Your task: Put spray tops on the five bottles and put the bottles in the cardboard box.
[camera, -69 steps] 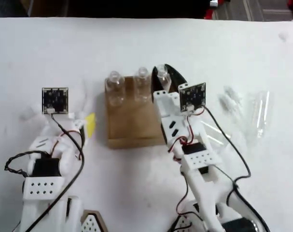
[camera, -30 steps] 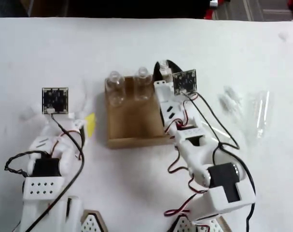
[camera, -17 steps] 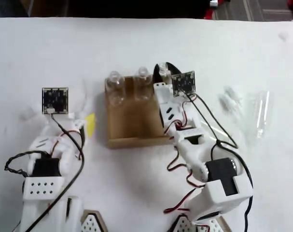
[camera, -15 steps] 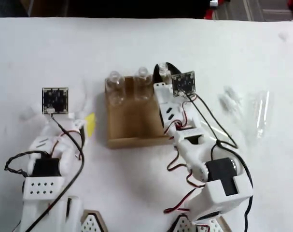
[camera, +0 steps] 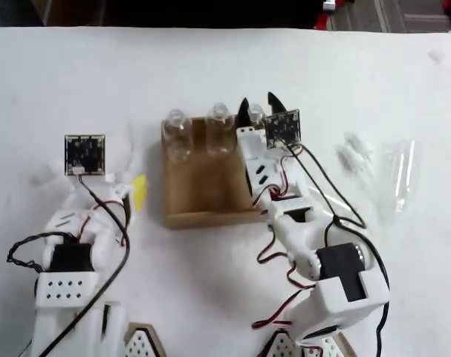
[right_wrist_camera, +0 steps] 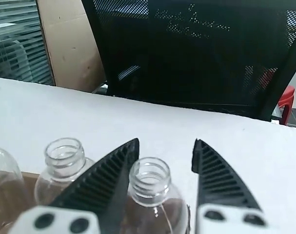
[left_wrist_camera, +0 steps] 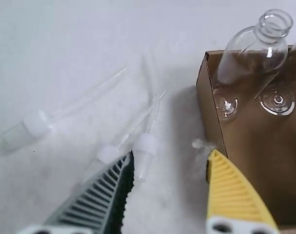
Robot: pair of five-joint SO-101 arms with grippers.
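Three clear bottles without tops stand along the far side of the cardboard box (camera: 203, 201). My right gripper (camera: 257, 103) is open, its black fingers either side of the neck of the rightmost bottle (right_wrist_camera: 150, 178), not touching it. Beside that one stands the middle bottle (right_wrist_camera: 65, 151). My left gripper (left_wrist_camera: 172, 156) is open low over the table, left of the box (left_wrist_camera: 206, 97). A spray top (left_wrist_camera: 145, 146) lies by its grey finger, with two more spray tops (left_wrist_camera: 38, 124) nearby. Another bottle (camera: 403, 175) lies on its side at the right.
Loose spray tops (camera: 351, 152) lie on the white table between the box and the lying bottle. A black mesh chair (right_wrist_camera: 196, 53) stands past the table's far edge. The near half of the box floor is bare.
The right arm lowered its bottle into the box's far right corner, and its fingers have now spread apart, letting go of the neck. The left arm has kept still.
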